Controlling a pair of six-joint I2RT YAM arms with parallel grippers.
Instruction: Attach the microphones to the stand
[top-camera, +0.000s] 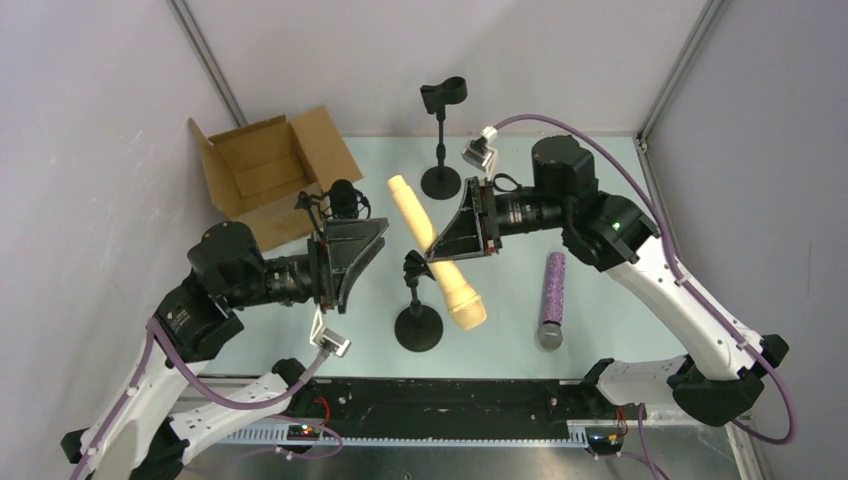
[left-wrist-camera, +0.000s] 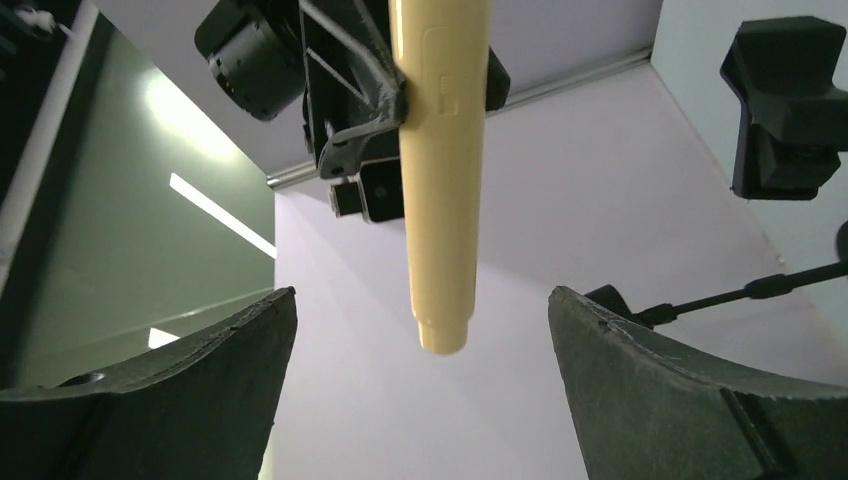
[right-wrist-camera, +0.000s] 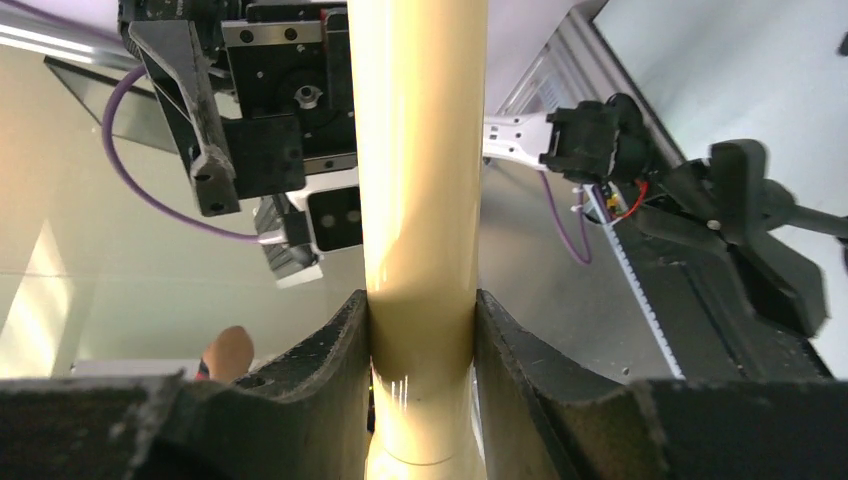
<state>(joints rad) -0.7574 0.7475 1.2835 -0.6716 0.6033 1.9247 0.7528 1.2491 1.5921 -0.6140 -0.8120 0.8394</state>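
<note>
My right gripper is shut on the cream-beige microphone at mid-length and holds it slanted above the table; the grip shows in the right wrist view. The clip of the near stand sits just left of it; I cannot tell if they touch. My left gripper is open and empty, facing the microphone's thin end. The purple glitter microphone lies on the table to the right. An orange rounded end shows low in the right wrist view.
A second stand with an empty clip stands at the back centre. A black cylindrical thing stands behind my left gripper. An open cardboard box sits at the back left. Walls close the table on three sides.
</note>
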